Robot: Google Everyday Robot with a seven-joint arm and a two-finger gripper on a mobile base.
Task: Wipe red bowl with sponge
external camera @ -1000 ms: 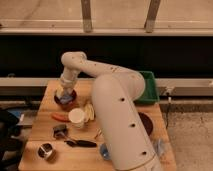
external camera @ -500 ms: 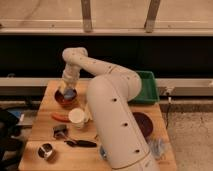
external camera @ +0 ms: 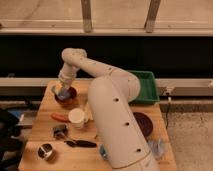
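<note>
Red round bowl (external camera: 70,97), near the far-left corner of the wooden counter (external camera: 37,131). The gripper (external camera: 62,90) reaches down into the bowl, jaws closed on a blue sponge (external camera: 61,94). A white paper cup (external camera: 76,118) stands mid table; a green plastic bin (external camera: 150,85) occupies the far-right corner.

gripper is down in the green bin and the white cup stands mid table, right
No: the camera view shows the gripper down at the red bowl, not in the green bin. The white cup does stand mid table.
</note>
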